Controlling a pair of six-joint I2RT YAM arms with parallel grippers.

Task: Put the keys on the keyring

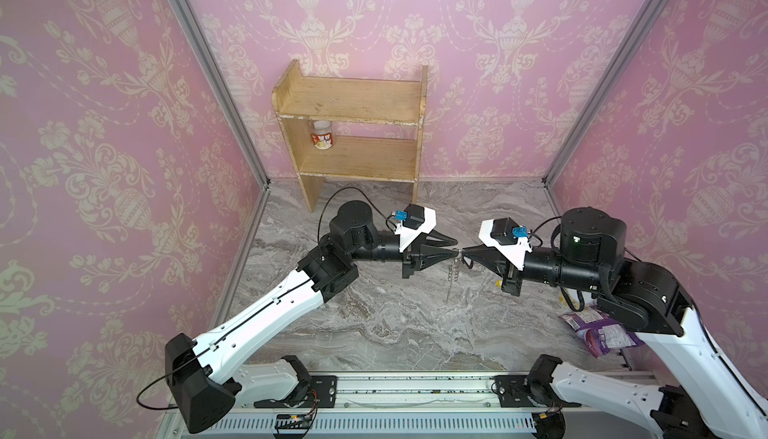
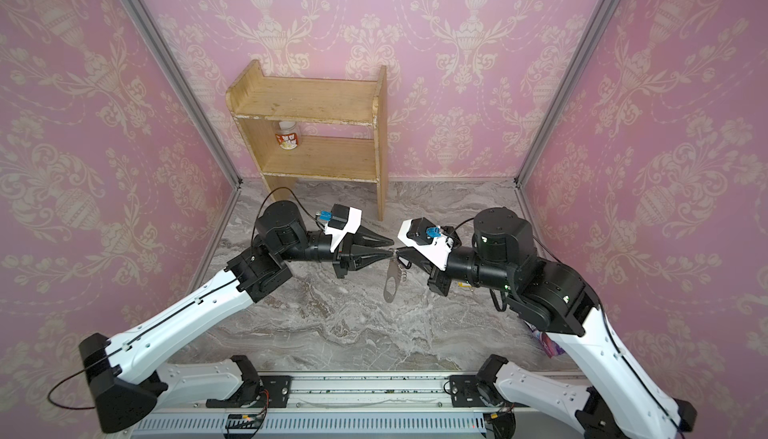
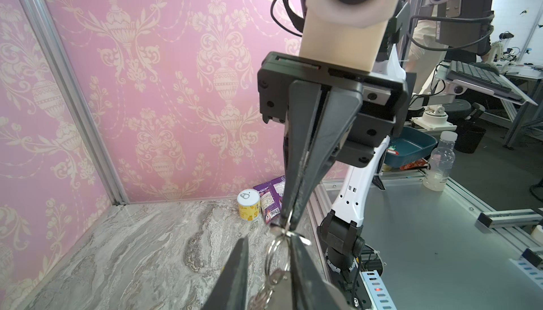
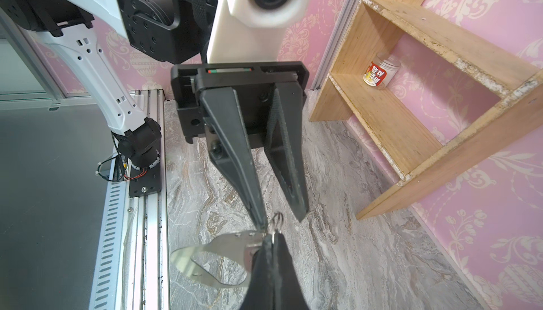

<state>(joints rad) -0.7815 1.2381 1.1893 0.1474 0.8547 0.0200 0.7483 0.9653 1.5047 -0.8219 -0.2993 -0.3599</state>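
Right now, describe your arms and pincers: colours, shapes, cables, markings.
The left arm and right arm have white shell links and black joint housings. A thin black cable loops at the left wrist. Each white camera mount carries a blue connector. The left pincer and right pincer each have two black, tapering wedge fingers. No lettering is legible.

Two arms are working over the tabletop, each carrying one tool, the left tool and the right tool, with one keyring hanging between them. One wooden shelf with two boards is standing at twelve o'clock, holding one jar. One purple packet and one yellow can are sitting at four o'clock; the keyring's split rings are blurring together, uncountable.
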